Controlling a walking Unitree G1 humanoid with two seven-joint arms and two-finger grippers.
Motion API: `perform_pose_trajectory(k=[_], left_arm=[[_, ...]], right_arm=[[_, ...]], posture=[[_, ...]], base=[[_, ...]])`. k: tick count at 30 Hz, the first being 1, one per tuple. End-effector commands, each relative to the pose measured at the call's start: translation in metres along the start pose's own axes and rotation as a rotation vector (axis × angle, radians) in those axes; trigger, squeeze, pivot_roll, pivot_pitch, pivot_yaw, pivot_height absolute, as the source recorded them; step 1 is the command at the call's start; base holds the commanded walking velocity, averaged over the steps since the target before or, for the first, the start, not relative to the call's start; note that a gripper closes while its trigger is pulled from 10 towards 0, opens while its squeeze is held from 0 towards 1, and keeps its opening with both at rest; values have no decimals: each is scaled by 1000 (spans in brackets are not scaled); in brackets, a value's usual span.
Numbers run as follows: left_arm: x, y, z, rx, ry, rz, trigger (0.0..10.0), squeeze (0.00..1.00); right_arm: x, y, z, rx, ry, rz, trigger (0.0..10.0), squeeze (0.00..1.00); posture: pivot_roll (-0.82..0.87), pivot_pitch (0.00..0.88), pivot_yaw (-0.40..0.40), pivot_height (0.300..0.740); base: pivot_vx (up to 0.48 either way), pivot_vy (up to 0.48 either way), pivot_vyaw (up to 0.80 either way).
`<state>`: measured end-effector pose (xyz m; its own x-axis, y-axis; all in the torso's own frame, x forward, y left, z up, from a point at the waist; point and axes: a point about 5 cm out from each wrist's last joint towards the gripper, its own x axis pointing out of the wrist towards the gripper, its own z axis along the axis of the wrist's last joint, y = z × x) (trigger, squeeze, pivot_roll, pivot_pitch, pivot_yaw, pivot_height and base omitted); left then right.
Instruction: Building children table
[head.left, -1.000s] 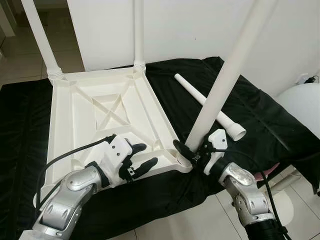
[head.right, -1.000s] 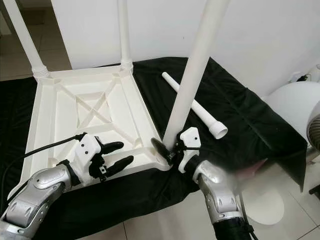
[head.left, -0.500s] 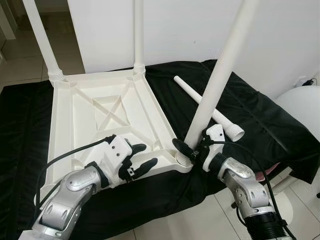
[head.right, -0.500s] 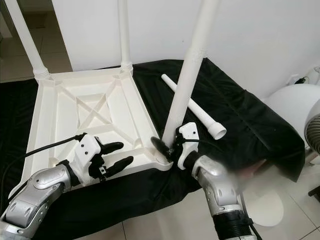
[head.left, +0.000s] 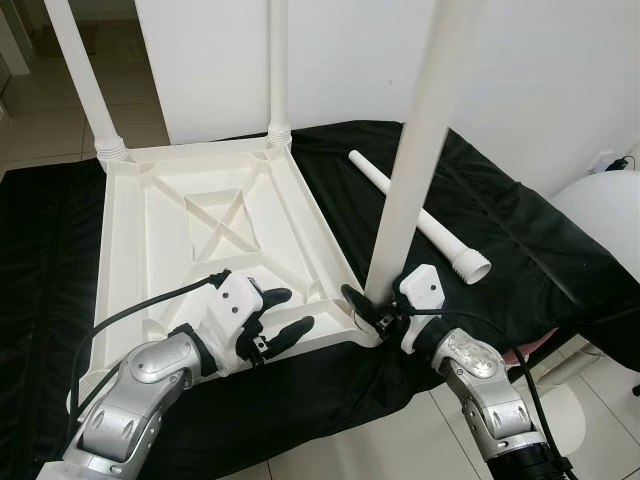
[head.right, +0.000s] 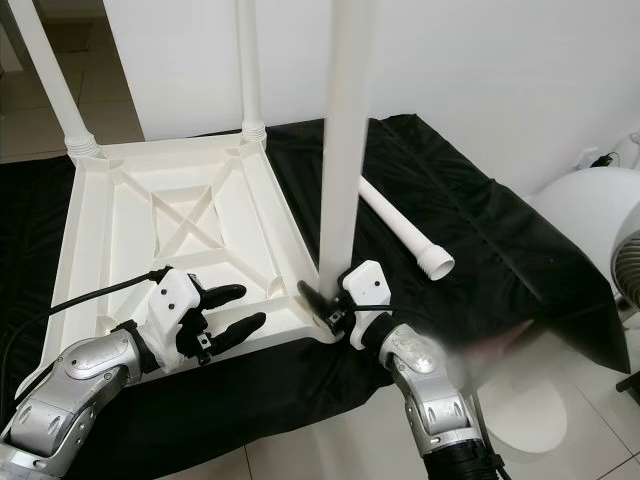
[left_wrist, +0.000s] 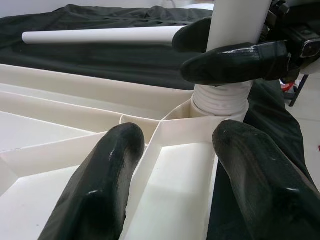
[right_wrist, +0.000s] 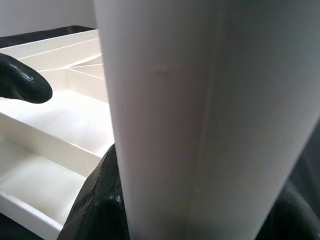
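- We see the tabletop (head.left: 200, 225) lying upside down on a black cloth (head.left: 520, 250), ribbed underside up.
- Two legs (head.left: 85, 80) stand upright in the tabletop's far corners.
- Our right gripper (head.left: 378, 312) pinches a third leg (head.left: 415, 170) at its base, right at the tabletop's near right corner socket.
- That leg stands nearly upright, its ribbed end sitting in the socket.
- Our left gripper (head.left: 278, 315) rests on the tabletop's near edge, fingers (left_wrist: 107, 185) spread apart and holding nothing.
- One finger lies over the tabletop's rib, the other along its outer rim.
- A fourth leg (head.left: 420, 215) lies flat on the cloth, to the right of the tabletop, its flared end nearest us.
- A white round thing (head.left: 605, 215) sits beyond the cloth, well right of the tabletop.
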<state>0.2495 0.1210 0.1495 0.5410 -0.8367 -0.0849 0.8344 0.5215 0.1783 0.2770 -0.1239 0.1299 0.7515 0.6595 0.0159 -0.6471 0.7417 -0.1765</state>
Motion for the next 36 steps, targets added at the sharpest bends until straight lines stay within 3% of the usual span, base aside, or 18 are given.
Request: perform_pose_trajectory(k=[1, 10, 14, 16, 29, 32, 36], left_arm=[[-3, 1, 1, 10, 3, 7, 10000, 0], [-1, 2, 1, 10, 2, 3, 10000, 0], [-1, 3, 2, 12, 0, 4, 10000, 0], [-1, 3, 2, 12, -1, 8, 10000, 0], [-2, 3, 2, 15, 2, 11, 10000, 0], [-2, 4, 2, 16, 2, 14, 10000, 0], [-2, 4, 2, 17, 1, 14, 10000, 0]], right_arm=[[-8, 7, -27, 88, 149, 28, 10000, 0], [-10, -9, -26, 82, 141, -27, 10000, 0], [-9, -7, -31, 137, 143, -68, 10000, 0], [-7, -3, -34, 209, 142, -102, 10000, 0], [-3, 1, -33, 245, 130, -129, 10000, 0], [3, 2, -21, 197, 86, -244, 10000, 0], [9, 6, -11, 260, 12, -454, 10000, 0]], posture=[[-3, 66, -25, 740], [-12, 70, -22, 740], [-12, 70, -22, 740], [-12, 70, -22, 740], [-4, 68, -27, 740], [-5, 68, -28, 740], [2, 68, -35, 740]], base=[[0, 0, 0], [0, 0, 0], [0, 0, 0], [0, 0, 0], [0, 0, 0], [0, 0, 0], [0, 0, 0]])
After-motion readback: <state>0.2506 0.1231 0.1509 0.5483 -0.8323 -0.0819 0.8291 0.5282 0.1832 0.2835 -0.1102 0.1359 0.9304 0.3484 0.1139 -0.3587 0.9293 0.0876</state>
